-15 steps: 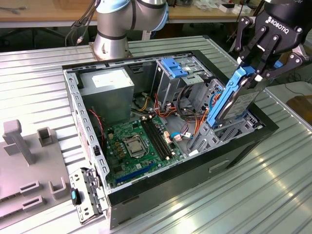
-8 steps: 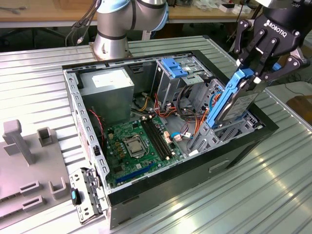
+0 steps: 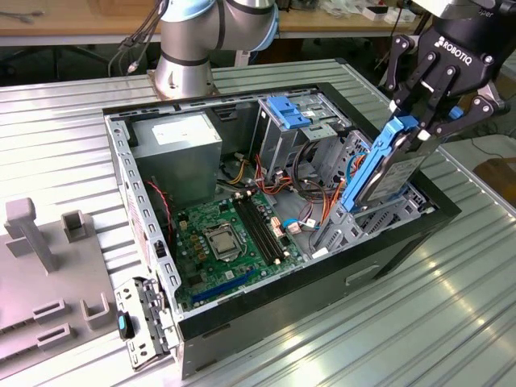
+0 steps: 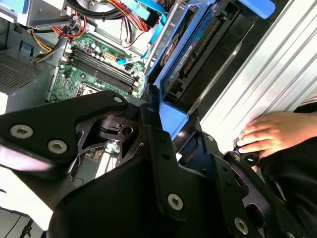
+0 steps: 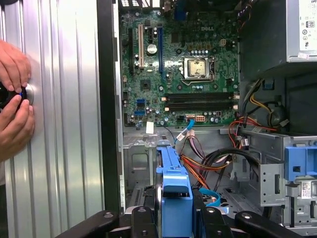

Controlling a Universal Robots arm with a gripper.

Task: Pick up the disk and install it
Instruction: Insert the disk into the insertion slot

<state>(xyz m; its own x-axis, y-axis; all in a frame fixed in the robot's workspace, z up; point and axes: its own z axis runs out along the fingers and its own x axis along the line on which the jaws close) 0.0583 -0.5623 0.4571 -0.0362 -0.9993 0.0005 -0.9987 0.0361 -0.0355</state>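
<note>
The disk (image 3: pixel 379 173), a silver-grey drive with a bright blue carrier rail, stands steeply tilted at the exterior view's right side of the open computer case (image 3: pixel 121 201). Its lower end reaches down into the metal drive bay (image 3: pixel 367 218) by the case wall. My black gripper (image 3: pixel 413 129) is shut on the disk's upper end, with fingers on both flat sides. In the first wrist view the disk's blue rail (image 5: pixel 173 183) runs edge-on from between my fingers toward the bay floor. In the second wrist view the disk (image 4: pixel 198 44) slants away from my gripper body.
Inside the case lie the motherboard (image 3: pixel 234 242), a grey power-supply box (image 3: pixel 177 149), a drive cage with a blue bracket (image 3: pixel 289 111) and loose cables (image 3: pixel 314 185). A person's hands (image 5: pixel 12 99) rest on the ribbed table beside the case. Grey fixtures (image 3: pixel 48 266) sit at the exterior view's left.
</note>
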